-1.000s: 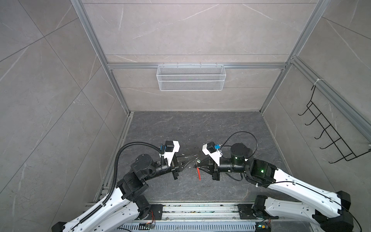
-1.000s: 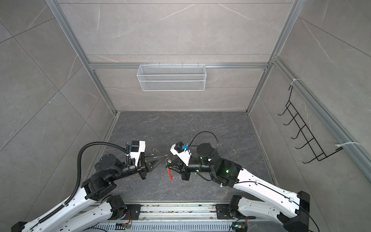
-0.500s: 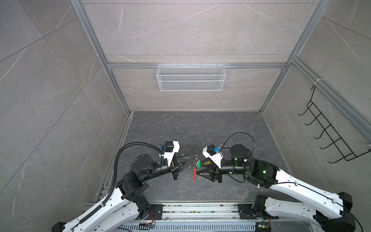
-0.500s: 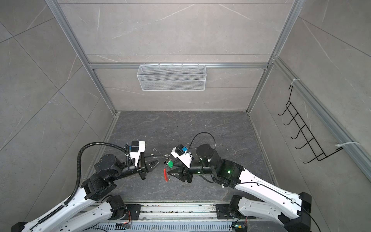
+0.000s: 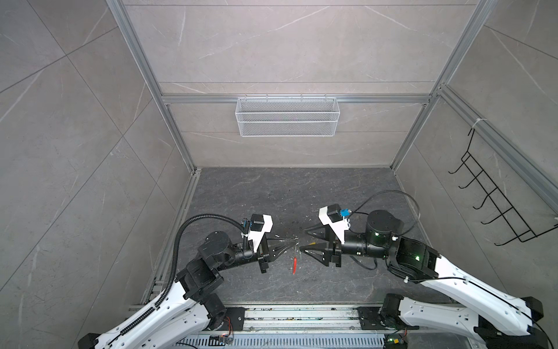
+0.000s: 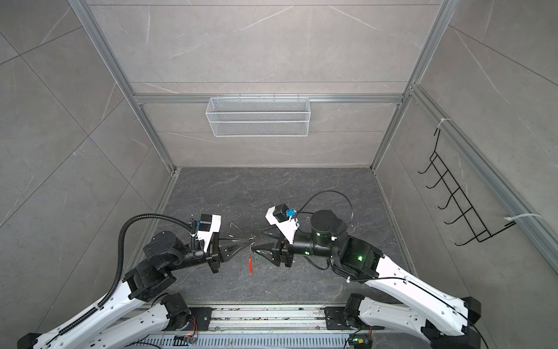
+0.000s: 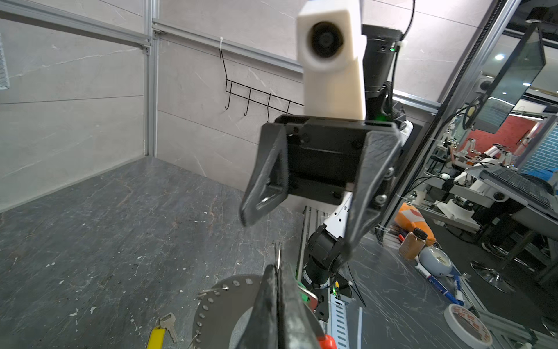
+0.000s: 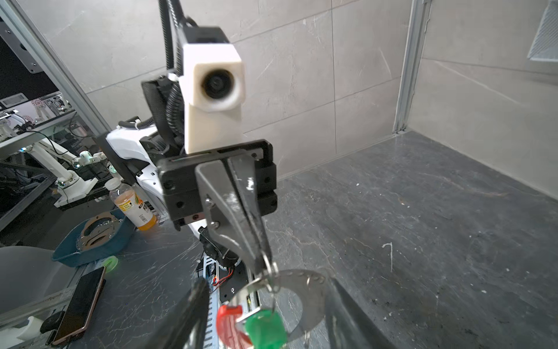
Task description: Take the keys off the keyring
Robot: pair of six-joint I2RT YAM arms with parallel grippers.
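Note:
My left gripper [image 7: 276, 272] is shut on the top edge of the keyring [image 8: 302, 281], a grey band dotted with holes that hangs below its tips in mid-air. The band's red segment [image 5: 293, 266] points down. A green-headed key [image 8: 265, 327] dangles on the keyring beside the red segment [image 8: 229, 323]. A yellow-headed key [image 7: 160, 332] lies loose on the floor. My right gripper [image 5: 303, 241] faces the left gripper [image 5: 293, 241] from the right. It is open, with one finger on each side of the hanging keyring and touching nothing.
A white wire basket [image 5: 287, 116] hangs on the back wall. A black hook rack [image 5: 498, 205] is on the right wall. The dark stone floor [image 5: 287, 193] lies behind both arms, with aluminium frame rails [image 5: 187, 193] along its edges.
My right gripper has opened, let go of the green key and drawn back slightly to the right. The keyring now hangs from the left gripper alone, which has stayed in place.

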